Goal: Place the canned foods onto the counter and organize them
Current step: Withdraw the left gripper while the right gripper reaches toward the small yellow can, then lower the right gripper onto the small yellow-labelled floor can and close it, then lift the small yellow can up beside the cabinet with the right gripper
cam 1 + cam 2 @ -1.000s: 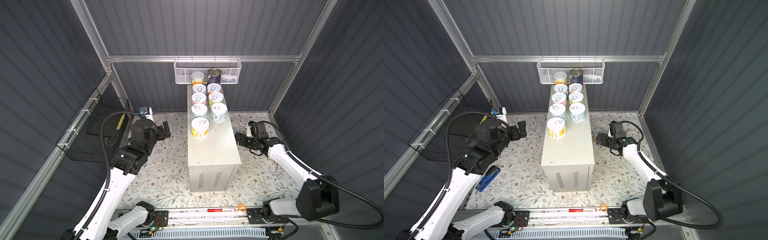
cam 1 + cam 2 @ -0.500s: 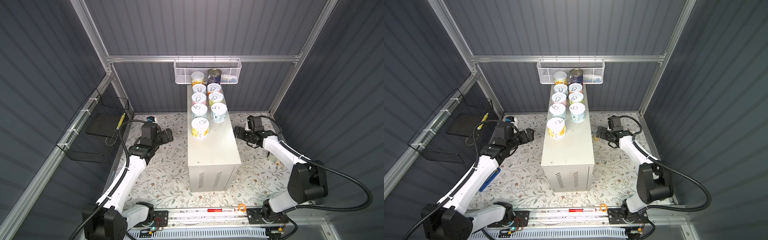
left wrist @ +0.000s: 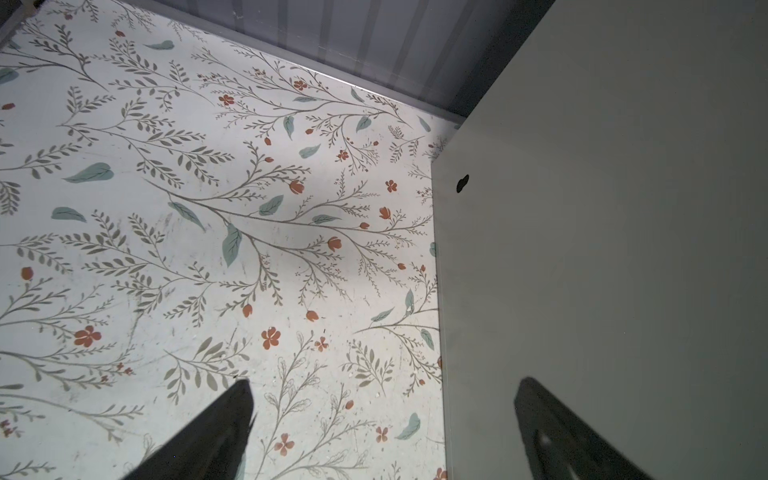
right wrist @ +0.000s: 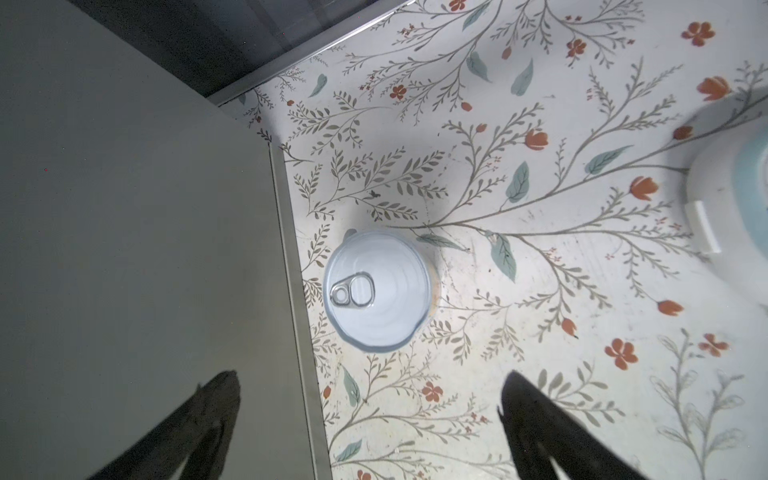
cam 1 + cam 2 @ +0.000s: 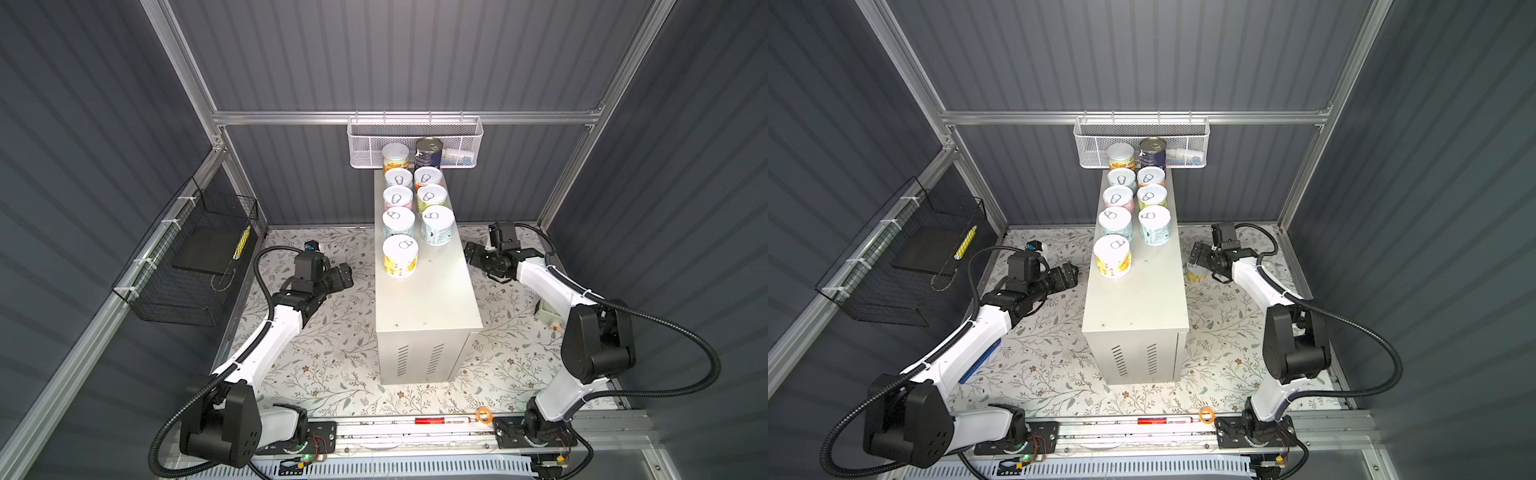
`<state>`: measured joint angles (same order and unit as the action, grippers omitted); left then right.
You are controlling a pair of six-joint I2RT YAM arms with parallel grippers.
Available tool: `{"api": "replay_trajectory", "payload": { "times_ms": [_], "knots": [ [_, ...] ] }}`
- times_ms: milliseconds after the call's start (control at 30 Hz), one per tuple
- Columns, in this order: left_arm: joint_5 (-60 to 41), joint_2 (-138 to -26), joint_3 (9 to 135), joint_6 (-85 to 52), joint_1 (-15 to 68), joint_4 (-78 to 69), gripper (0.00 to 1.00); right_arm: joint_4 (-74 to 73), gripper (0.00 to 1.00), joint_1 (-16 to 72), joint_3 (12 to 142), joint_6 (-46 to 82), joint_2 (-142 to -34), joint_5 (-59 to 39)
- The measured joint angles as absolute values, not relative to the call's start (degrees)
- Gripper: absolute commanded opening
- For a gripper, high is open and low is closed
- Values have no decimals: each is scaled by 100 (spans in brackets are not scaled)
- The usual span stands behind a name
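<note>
At the middle of the floral mat point(image 5: 332, 340) stands the tall white bench point(image 5: 428, 307), its vented end facing the arm bases and its long flat top running away toward the back wall. On the left wall hangs a black wire basket point(image 5: 178, 291), and a white mesh basket point(image 5: 365, 145) hangs on the back wall just beyond the bench's far end.

Nine cans point(image 5: 398, 220) stand upright on the far half of the bench top in two neat columns, five on the left and four on the right, while the near half is bare. A navy can point(image 5: 429, 151) heads the right column at the far end, and a yellow-labelled can point(image 5: 400, 253) closes the left column nearest the arms.

Over the mat, the left tool point(image 5: 347, 276) sits low beside the bench's left wall, its jaws spread wide with nothing between them. The right tool point(image 5: 1196, 253) hangs beside the bench's right wall, also spread wide and holding nothing.

Just below it, a lone can point(image 5: 1196, 274) with a white pull-tab lid stands upright on the mat, close to the bench wall; the right wrist view shows it point(image 4: 376, 291) ahead of the fingertips point(image 4: 509, 378) and apart from them.
</note>
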<state>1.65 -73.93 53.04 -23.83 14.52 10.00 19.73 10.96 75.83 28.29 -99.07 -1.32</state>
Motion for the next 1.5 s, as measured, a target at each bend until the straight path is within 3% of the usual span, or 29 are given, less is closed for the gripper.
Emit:
{"api": "replay_trajectory", "payload": {
  "times_ms": [500,1033,1400,1500],
  "knots": [
    [-14,-7555,5275,-2405,1452,878,99,2462,99,1260,8930,2630,-11384,204],
    [-137,-7738,5275,-2504,1452,762,98,2794,99,1468,9203,2543,-12136,593],
    [-154,-7756,5273,-2541,1452,760,97,2915,81,1481,9564,2526,-12599,838],
    [-152,-7754,5212,-2580,1452,703,97,2954,71,1483,9590,2506,-12608,836]
  ]
}}
